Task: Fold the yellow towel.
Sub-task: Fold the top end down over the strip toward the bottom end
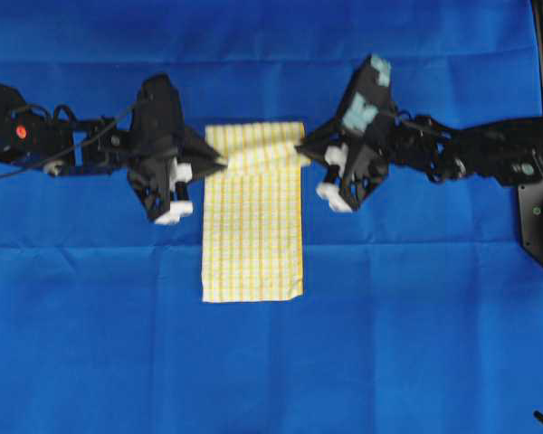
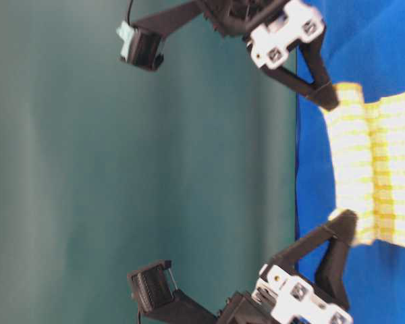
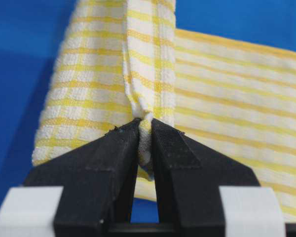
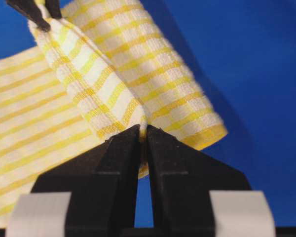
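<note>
We see the yellow towel [image 1: 252,235] in the middle of the blue cloth [image 1: 90,344] that covers the whole working surface; it lies as a long narrow rectangle, with its near part flat on the cloth and its far end lifted and curled over itself.

The left gripper [image 1: 219,163] comes in from the left side of the overhead view and is clamped on the left edge of the lifted end; in the left wrist view its two black fingers [image 3: 113,158] press together with a thin bunch of the striped fabric between them, and the fabric rises up from the tips.

The right gripper [image 1: 304,155] comes in from the right side and is clamped on the right edge of the same lifted end; in the right wrist view its jaws are together on a fold of the towel, and the raised band of fabric runs away from them toward the tips of the other gripper, which we see in the upper left corner of that view.

In the table-level view both grippers hold the two corners of the raised edge, and the fabric between them hangs in a slack roll above the flat part; the two arms are on opposite sides of the towel, well apart from each other.
</note>
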